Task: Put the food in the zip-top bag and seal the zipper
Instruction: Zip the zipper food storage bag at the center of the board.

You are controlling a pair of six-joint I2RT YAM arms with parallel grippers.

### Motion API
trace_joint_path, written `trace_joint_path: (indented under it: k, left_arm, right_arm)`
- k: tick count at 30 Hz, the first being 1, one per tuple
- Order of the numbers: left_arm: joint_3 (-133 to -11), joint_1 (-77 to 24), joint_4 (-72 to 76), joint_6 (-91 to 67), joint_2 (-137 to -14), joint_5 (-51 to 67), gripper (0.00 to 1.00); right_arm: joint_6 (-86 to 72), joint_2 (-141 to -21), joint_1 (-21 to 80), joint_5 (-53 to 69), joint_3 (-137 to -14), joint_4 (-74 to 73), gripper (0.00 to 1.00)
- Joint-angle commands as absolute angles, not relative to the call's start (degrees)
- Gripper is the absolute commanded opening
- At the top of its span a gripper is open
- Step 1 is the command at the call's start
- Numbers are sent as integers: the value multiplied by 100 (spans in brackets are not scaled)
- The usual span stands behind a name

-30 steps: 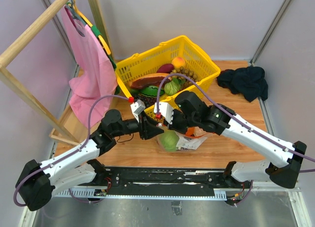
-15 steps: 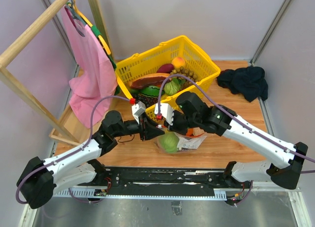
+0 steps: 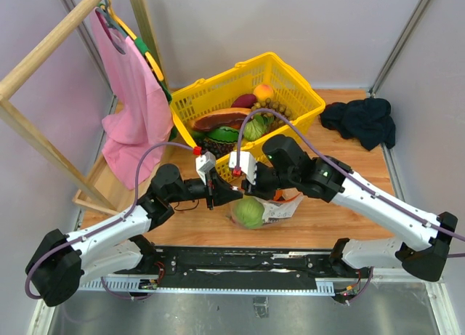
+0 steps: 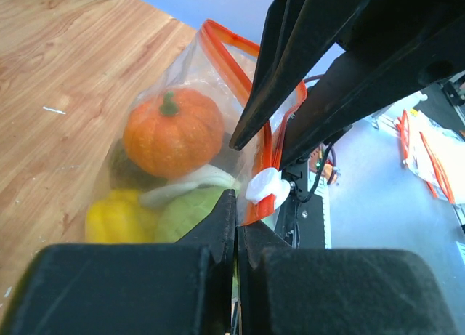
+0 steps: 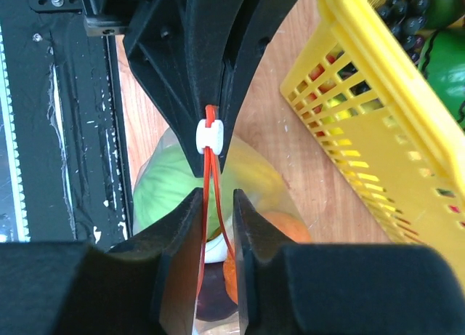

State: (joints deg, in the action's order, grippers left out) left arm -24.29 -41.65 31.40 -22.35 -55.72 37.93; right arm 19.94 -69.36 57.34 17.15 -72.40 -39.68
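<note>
Left gripper [image 4: 236,226] jaws pinched on zipper [image 4: 261,142] | right gripper [image 5: 215,204] jaws open around zipper beside white slider [image 5: 211,136] | zip-top bag [image 3: 261,208] holds cabbage [image 3: 248,212], orange pumpkin [image 4: 173,131].

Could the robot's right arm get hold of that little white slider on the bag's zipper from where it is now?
Probably yes. The right gripper straddles the red-orange zipper just short of the white slider, with nothing between them; the left gripper holds that strip close by, though.

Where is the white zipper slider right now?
In the right wrist view the white slider sits on the red-orange zipper, between both grippers' fingers, above the green cabbage.
</note>
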Motion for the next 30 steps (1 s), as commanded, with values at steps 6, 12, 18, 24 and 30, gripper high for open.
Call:
trace_joint_path:
  k: [6,12,18,24,30]
  left_arm:
    - [-2392,-4131,3378,-2235,-5441,3916,0]
    - [-2406,-4131,3377,-2326,-5381,3902,0]
    - [-2417,-4131,3310,-2366,-5330,3852,0]
    - [-2438,-4131,3278,-2395,-5311,3823,0]
    - [-2429,-4131,3275,-2425,-5254,3799,0]
  right_arm:
    - [1991,-6741,5810,2170,-7203,-3247,39]
    - [1900,-6791,5810,2243,-7139,-2851,41]
    - [1890,-6937,5818,2424,-7182,-2829,44]
    - [1901,-7073,5819,2364,-7192,-2884,40]
    - [1939,-7089,5821,2253,-7166,-2943,15]
